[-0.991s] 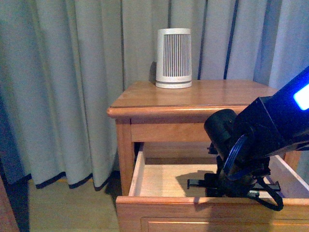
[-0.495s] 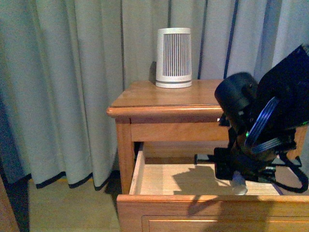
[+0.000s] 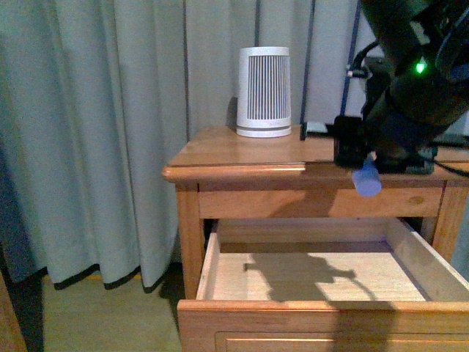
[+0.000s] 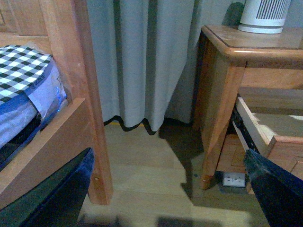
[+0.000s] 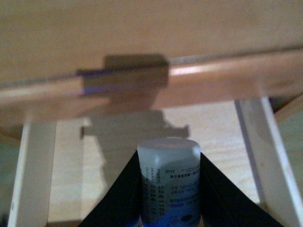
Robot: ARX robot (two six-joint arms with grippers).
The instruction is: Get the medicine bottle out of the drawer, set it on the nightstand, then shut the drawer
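Left gripper (image 4: 168,196): fingers spread wide, low, beside the nightstand (image 3: 220,147).
Drawer (image 3: 293,314): pulled out.
Bottle (image 3: 366,180): in the air by the nightstand's top edge, above the drawer.
Right gripper (image 3: 364,164): fingers pinching the bottle from both sides.

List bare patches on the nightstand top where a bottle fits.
Bare: the nightstand top left of and in front of the white ribbed cylinder. Crowded: the back around it. The right gripper holding the medicine bottle hides the right side.

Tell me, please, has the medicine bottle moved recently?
Yes, the medicine bottle rose from the drawer to the nightstand top's edge, in the right tool.
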